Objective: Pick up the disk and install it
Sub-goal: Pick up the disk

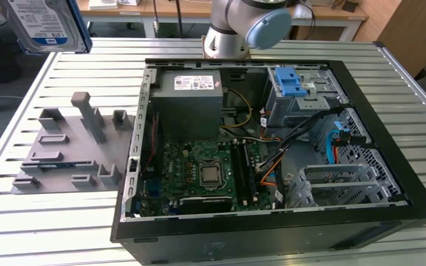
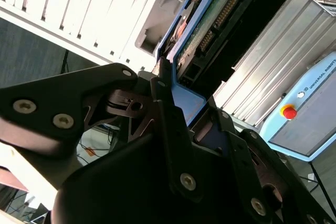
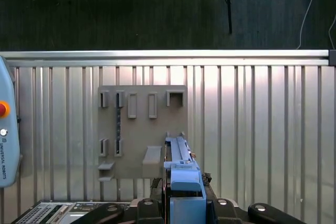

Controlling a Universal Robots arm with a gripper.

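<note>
While clamped between jaws, disk (image 1: 46,23) hangs high above grey fixture (image 1: 65,160).

A slatted metal table (image 1: 50,221) carries a grey fixture (image 1: 61,158) toward the exterior view's left, an open computer case (image 1: 272,235) just beside it, and the arm's base (image 1: 224,44) at the far edge.

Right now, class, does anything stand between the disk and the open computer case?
Nothing visible does. The gripper holds the disk high at the exterior view's left; the computer case lies open, though black cables cross beside its drive cage.
</note>
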